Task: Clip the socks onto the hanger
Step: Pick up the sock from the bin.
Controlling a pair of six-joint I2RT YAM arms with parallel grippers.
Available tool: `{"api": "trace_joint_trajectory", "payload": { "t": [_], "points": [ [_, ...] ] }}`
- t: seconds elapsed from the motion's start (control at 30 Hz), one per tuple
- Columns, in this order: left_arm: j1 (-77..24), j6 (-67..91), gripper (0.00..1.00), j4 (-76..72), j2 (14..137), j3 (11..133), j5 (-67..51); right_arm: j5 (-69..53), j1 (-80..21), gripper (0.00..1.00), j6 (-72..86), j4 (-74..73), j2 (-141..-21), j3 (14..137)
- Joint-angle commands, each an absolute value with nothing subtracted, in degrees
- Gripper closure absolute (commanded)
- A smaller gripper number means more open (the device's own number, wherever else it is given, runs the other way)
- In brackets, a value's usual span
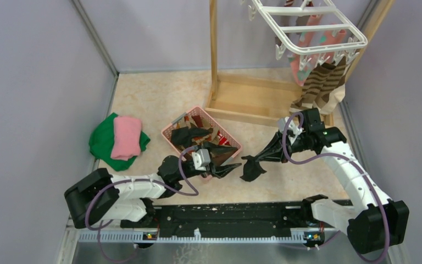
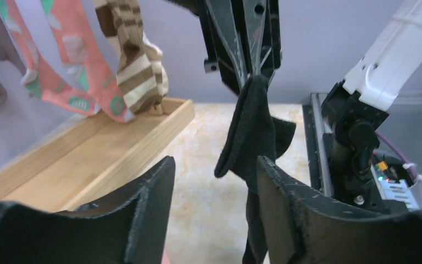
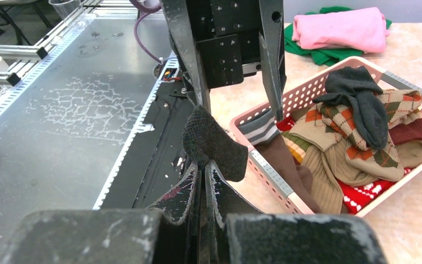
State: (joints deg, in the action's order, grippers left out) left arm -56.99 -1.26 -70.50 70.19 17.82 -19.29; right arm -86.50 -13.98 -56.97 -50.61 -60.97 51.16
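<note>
My right gripper (image 1: 259, 158) (image 3: 203, 165) is shut on a black sock (image 1: 251, 169) (image 3: 213, 140) that dangles high above the table, in front of the pink basket. The left gripper (image 1: 234, 169) (image 2: 214, 162) faces it with its jaws apart and nothing between them. In the left wrist view the black sock (image 2: 251, 129) hangs just beyond that gripper's right finger (image 2: 280, 203). The white hanger (image 1: 313, 27) hangs at the top right, with a brown-cream striped sock (image 1: 321, 85) (image 2: 137, 66) and a pink patterned sock (image 1: 301, 66) (image 2: 71, 66) clipped under it.
The pink basket (image 1: 170, 131) (image 3: 264, 165) holds several socks, argyle, dark grey, brown and red. Folded green and pink cloths (image 1: 118, 140) (image 3: 335, 27) lie at the left. The wooden stand (image 1: 253, 102) (image 2: 115, 148) carries the hanger. A metal rail (image 1: 225, 220) runs along the near edge.
</note>
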Motion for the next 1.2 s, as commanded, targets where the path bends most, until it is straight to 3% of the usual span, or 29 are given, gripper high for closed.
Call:
{"api": "trace_joint_trajectory", "payload": {
  "t": [0.0, 0.37, 0.77, 0.97, 1.07, 1.17],
  "points": [
    [-54.2, 7.4, 0.4, -84.4, 72.6, 17.4, -27.3, -89.0, -13.8, 1.0, -57.7, -49.9, -60.8, 52.8],
    [-51.1, 15.3, 0.43, -92.9, 82.6, 21.1, -36.6, -88.9, -13.8, 1.0, -57.3, -49.4, -60.8, 52.7],
    [-50.9, 15.6, 0.44, -92.2, 87.4, 24.8, -35.3, -88.9, -13.7, 1.0, -56.8, -49.0, -60.8, 52.5],
    [-50.6, 16.6, 0.72, -93.1, 88.7, 25.6, -36.2, -88.9, -13.7, 1.0, -56.6, -48.7, -60.9, 52.4],
    [-50.2, 17.2, 0.97, -93.5, 88.5, 25.2, -37.1, -88.6, -13.7, 1.0, -56.4, -48.4, -61.0, 52.3],
    [-49.8, 17.1, 1.0, -93.8, 86.9, 23.6, -38.0, -87.7, -13.7, 1.0, -55.7, -47.7, -61.1, 52.2]
  ]
}}
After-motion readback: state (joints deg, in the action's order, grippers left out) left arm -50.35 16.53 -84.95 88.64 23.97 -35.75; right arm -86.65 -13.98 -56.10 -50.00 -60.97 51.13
